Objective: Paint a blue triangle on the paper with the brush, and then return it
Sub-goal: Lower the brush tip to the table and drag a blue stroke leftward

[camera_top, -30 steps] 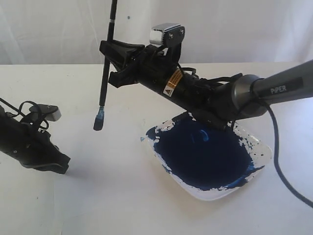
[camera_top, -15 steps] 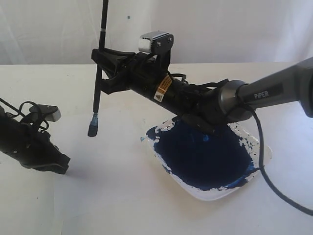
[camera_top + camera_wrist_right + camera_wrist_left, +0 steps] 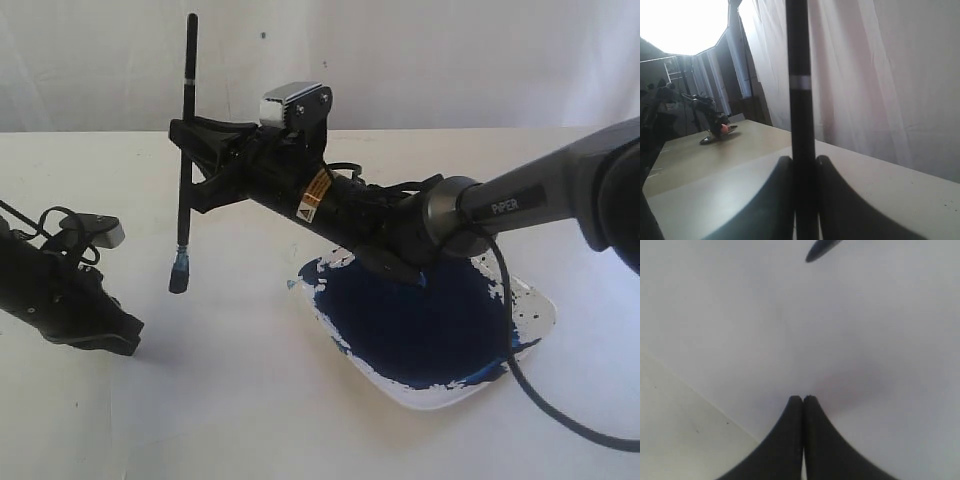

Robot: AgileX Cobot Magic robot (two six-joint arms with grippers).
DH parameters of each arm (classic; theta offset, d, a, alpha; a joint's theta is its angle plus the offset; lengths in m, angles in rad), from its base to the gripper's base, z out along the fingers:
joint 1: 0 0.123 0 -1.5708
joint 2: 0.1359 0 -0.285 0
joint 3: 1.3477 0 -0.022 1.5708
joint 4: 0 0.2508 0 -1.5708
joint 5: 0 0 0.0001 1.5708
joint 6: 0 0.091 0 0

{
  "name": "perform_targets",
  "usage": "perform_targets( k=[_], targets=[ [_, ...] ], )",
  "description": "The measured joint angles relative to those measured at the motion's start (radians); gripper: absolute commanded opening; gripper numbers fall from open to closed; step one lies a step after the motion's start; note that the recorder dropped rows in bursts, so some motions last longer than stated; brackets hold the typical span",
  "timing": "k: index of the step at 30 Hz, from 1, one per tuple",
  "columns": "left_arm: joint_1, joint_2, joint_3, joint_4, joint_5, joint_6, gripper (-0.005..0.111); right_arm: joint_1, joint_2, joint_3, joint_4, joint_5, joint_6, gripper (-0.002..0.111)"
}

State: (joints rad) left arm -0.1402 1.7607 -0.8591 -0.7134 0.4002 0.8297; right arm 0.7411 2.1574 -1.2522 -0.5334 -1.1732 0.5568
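Exterior view, nearest first: your left gripper sits low by the table's near left, and its wrist camera shows the jaws pressed together with nothing between them. It's idle and out of this. To the right of it is the dish, its pool of dark blue spread almost to the rim. Further in, your right gripper reaches across from the right, over the dish, clamped on the brush at mid-handle. That brush stands close to vertical, bristles down, white band above the jaws. The tip hangs left of the dish, between it and the left gripper, and looks clear of the surface, though that gap is hard to judge. The paper shows best from the left wrist, a whiter sheet with one edge against the creamier table and the brush tip over it. You can't pick out its edges from the exterior. No triangle shows yet. So the sheet lies straight below the bristles, along the handle's own axis. The right arm has it, and the next call is a straight descent.
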Motion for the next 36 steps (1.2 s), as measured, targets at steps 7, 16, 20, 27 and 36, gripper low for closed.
perform_targets(
  k=[7, 16, 20, 27, 36],
  targets=[
    [0.0, 0.0, 0.0, 0.0, 0.0, 0.0, 0.0, 0.02, 0.029, -0.044, -0.006, 0.005, -0.002, 0.003],
    [0.0, 0.0, 0.0, 0.0, -0.002, 0.0, 0.0, 0.02, 0.049, -0.044, -0.006, 0.021, -0.002, 0.003],
    [0.0, 0.0, 0.0, 0.0, -0.002, 0.0, 0.0, 0.02, 0.049, -0.044, -0.006, 0.031, -0.002, 0.003],
    [0.0, 0.0, 0.0, 0.0, -0.002, 0.0, 0.0, 0.02, 0.049, -0.044, -0.006, 0.04, -0.011, 0.003],
    [0.0, 0.0, 0.0, 0.0, -0.002, 0.0, 0.0, -0.032, 0.049, -0.044, -0.006, 0.04, -0.025, 0.003]
  ],
)
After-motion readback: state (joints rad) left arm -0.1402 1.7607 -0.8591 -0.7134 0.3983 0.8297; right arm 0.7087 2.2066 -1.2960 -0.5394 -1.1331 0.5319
